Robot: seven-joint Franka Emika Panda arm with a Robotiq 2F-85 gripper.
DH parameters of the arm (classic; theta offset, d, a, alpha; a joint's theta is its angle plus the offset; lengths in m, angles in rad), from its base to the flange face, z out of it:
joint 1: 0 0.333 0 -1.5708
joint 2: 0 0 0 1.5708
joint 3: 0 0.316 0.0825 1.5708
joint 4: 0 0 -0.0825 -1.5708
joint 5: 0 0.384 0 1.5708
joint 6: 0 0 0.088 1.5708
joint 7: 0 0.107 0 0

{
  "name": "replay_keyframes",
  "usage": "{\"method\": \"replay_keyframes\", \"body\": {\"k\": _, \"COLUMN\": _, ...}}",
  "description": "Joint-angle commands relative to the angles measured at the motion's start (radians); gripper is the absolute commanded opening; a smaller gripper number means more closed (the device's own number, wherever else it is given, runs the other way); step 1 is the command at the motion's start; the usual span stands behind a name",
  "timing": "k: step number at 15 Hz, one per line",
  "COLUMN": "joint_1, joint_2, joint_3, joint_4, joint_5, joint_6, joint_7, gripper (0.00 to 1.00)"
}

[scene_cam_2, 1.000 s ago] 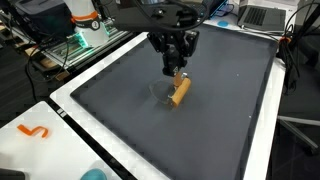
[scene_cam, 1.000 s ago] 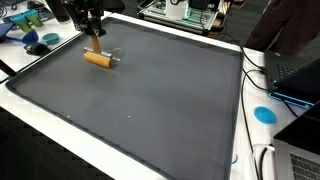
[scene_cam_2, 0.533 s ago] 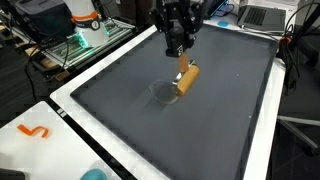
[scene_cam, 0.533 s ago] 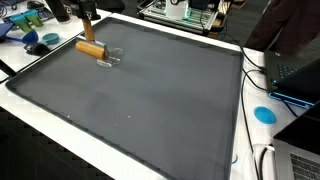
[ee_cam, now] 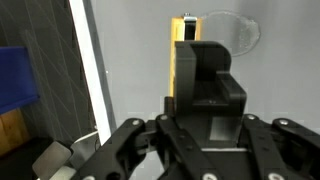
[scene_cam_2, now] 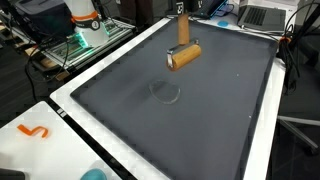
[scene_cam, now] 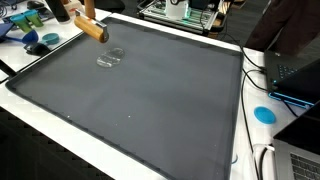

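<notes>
Table (scene_cam: 40,120): white. Its edge shows all round the mat.
Orange squiggle (scene_cam_2: 33,131): a small curly orange thing. It lies on the white table at the near left corner in an exterior view.
Mat (scene_cam: 150,100): big, dark grey and flat. It covers most of the table in both exterior views.
Blue disc (scene_cam: 264,114): small and round. It lies on the white table just to the right of the mat, on the near side.
Laptop (scene_cam: 296,72): dark, on the right, farther back than the blue disc. Black cables lie beside it.
Clear ring (scene_cam: 110,58): a round see-through thing. It lies flat on the mat in the far left part. Nothing touches it.
Wooden roll (scene_cam: 92,29): short, round and brown. It is up in the air and does not touch the mat. It hangs a bit tilted, higher than the clear ring and well apart from it.
Gripper (ee_cam: 190,60): black. Its fingers pinch the wooden roll, one on each side, and hold it up. In one exterior view only a bit of the gripper shows at the top edge.
</notes>
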Motion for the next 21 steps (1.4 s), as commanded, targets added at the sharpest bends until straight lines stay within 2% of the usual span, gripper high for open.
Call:
{"method": "replay_keyframes", "body": {"k": 1, "joint_1": 0.04, "joint_2": -0.03, "joint_3": 0.035, "joint_4": 0.022, "joint_5": -0.128, "joint_6": -0.118, "joint_7": 0.23, "gripper": 0.24}}
{"method": "replay_keyframes", "body": {"k": 5, "joint_1": 0.083, "joint_2": -0.005, "joint_3": 0.078, "joint_4": 0.053, "joint_5": -0.214, "joint_6": -0.206, "joint_7": 0.43, "gripper": 0.24}}
{"method": "replay_keyframes", "body": {"k": 11, "joint_1": 0.123, "joint_2": 0.052, "joint_3": 0.11, "joint_4": 0.079, "joint_5": -0.312, "joint_6": -0.253, "joint_7": 0.675, "gripper": 0.24}}
{"method": "replay_keyframes", "body": {"k": 21, "joint_1": 0.16, "joint_2": 0.148, "joint_3": 0.12, "joint_4": 0.102, "joint_5": -0.407, "joint_6": -0.276, "joint_7": 0.95, "gripper": 0.24}}
